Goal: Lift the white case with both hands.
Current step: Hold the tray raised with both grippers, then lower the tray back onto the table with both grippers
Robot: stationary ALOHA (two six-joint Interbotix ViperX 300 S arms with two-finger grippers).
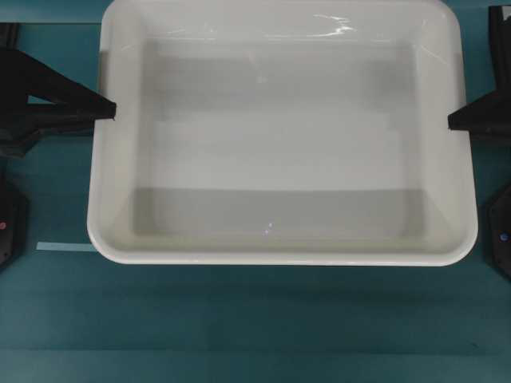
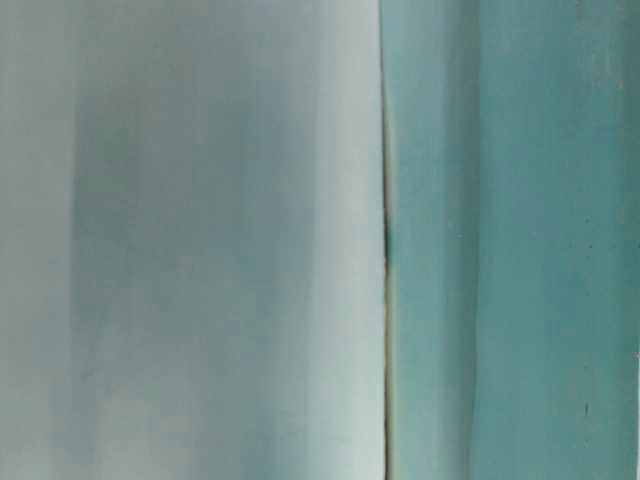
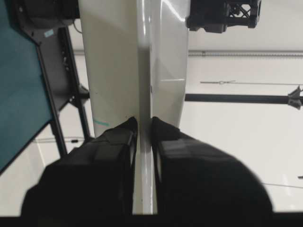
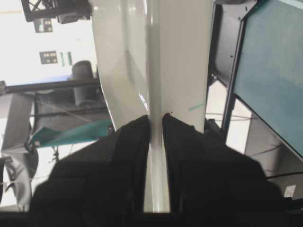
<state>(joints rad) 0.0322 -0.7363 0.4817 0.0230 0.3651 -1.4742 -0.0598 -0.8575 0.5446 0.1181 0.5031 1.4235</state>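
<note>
The white case fills most of the overhead view, large and close to the camera, level, with its far rim cut off by the top edge of the view. My left gripper pinches the left rim; in the left wrist view its jaws are shut on the thin rim of the case. At the right rim my right gripper does the same, and the right wrist view shows it shut on the case. A blurred white surface covers the left of the table-level view.
The teal table lies below the case. A pale strip of tape is on it at the left. Black arm bases stand at both edges. A black frame shows beside the table.
</note>
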